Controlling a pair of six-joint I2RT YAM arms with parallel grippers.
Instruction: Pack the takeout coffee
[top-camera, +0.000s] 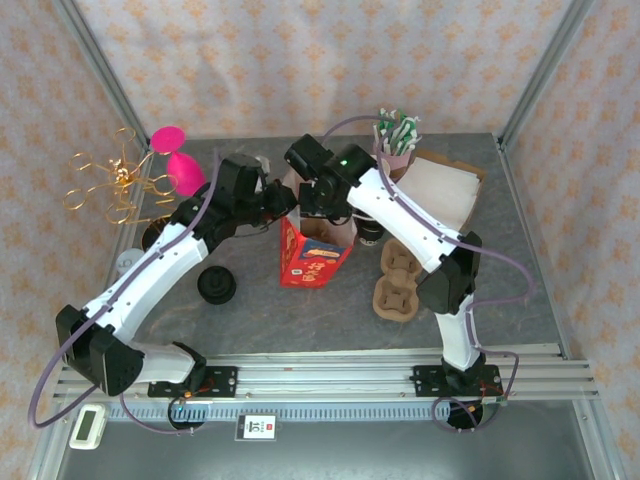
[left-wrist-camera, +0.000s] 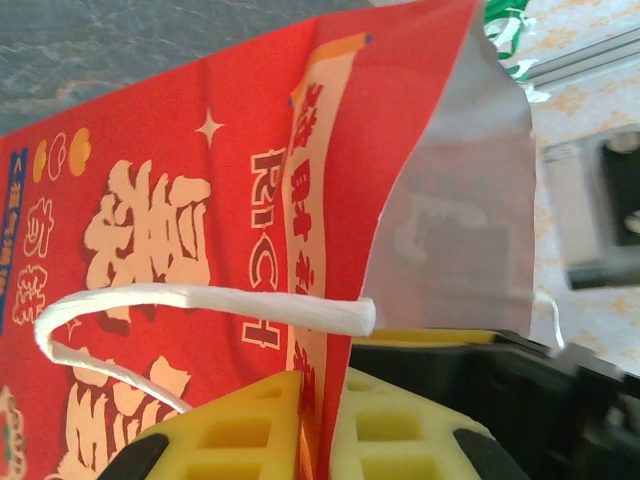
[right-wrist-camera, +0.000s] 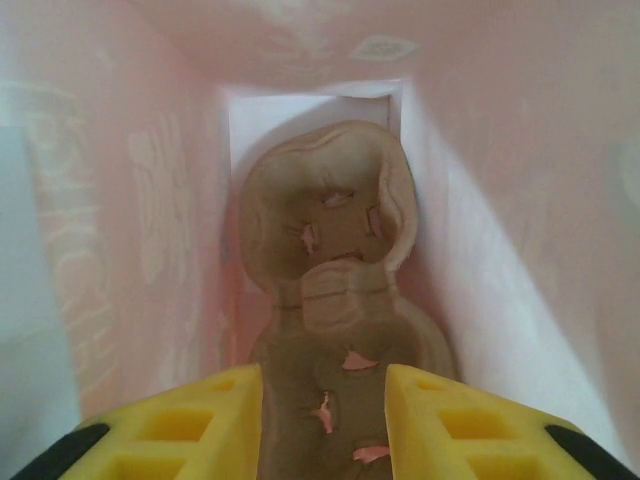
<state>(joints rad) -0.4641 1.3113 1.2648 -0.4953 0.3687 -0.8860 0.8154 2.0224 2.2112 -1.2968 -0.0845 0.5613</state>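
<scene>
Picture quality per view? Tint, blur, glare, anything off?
Right wrist: light through the bag walls tints everything pink, carrier soft but readable. Left wrist: bag print legible, background at right blurred and pale. Top external: even light, faint shadows on the table, no glare.

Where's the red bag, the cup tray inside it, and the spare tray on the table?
red bag (top-camera: 312, 262), top view, its printed front face.
inner cup tray (right-wrist-camera: 330, 225), right wrist view, upper cup pocket.
spare tray (top-camera: 397, 285), top view, its middle.
</scene>
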